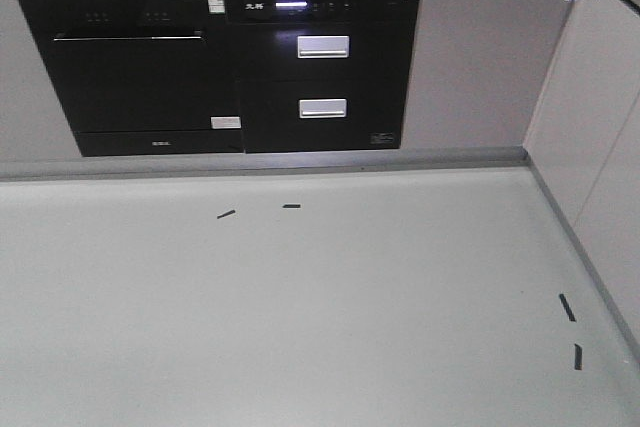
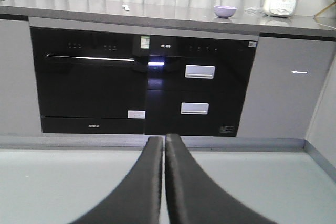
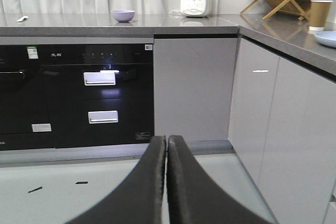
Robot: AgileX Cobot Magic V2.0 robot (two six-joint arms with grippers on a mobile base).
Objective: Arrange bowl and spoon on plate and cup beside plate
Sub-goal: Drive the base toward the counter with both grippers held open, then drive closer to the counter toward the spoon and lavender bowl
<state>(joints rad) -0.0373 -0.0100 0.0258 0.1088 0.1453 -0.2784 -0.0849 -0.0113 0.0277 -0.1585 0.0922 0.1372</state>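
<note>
Front view: only floor and lower cabinets, no task stuff. Left wrist: left claw together, empty; bowl upper right, spoon upper left on desk. Right wrist: right claw together too; cup & plate far right, close, so a bump placing stuff could tip cup

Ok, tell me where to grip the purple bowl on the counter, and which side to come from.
Pinch the bowl by its rim, coming from above. It sits upright with its mouth open, and its wall is low and rounded, so a side grasp would likely slip.
</note>
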